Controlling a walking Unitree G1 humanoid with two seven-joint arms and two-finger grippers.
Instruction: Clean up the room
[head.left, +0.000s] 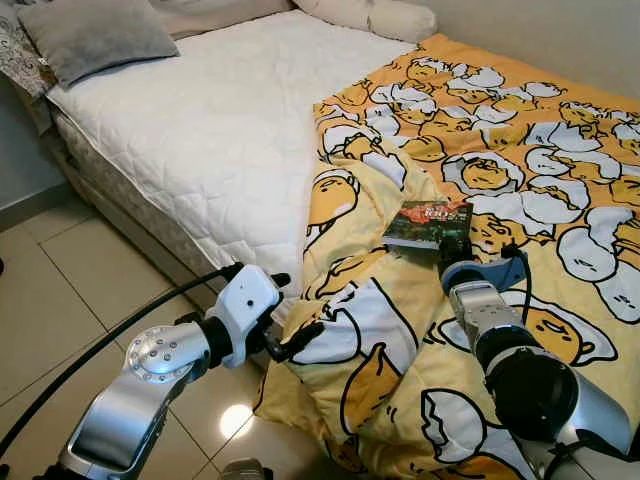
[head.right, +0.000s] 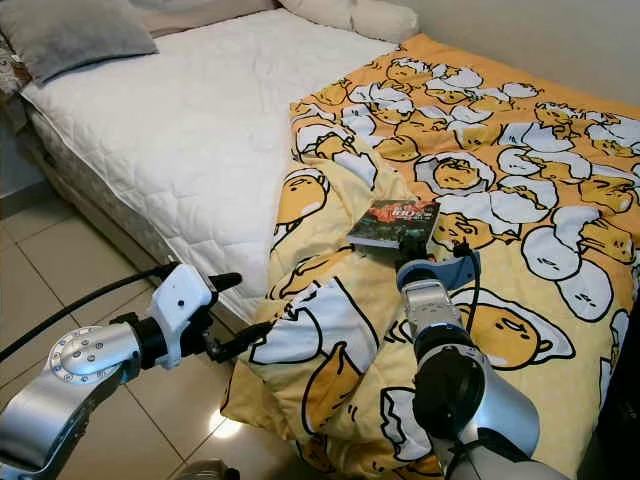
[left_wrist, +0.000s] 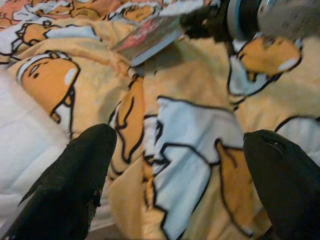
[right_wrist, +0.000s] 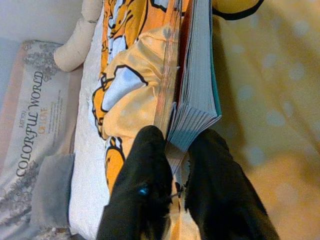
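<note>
A dark-covered book (head.left: 428, 222) lies on the yellow cartoon-print duvet (head.left: 520, 150) that covers the right half of the bed. My right gripper (head.left: 455, 250) reaches onto the duvet and is shut on the book's near corner. In the right wrist view its fingertips (right_wrist: 150, 150) pinch the page edges of the book (right_wrist: 197, 75). My left gripper (head.left: 290, 310) hovers open beside the duvet's hanging front edge, at the mattress side. In the left wrist view its wide-apart fingers (left_wrist: 85, 165) frame the crumpled duvet (left_wrist: 180, 125), with nothing between them.
The bare white quilted mattress (head.left: 220, 120) takes up the bed's left half, with a grey pillow (head.left: 95, 35) at its head and a white bolster (head.left: 390, 18) by the wall. Beige floor tiles (head.left: 60, 290) run along the bed's left side.
</note>
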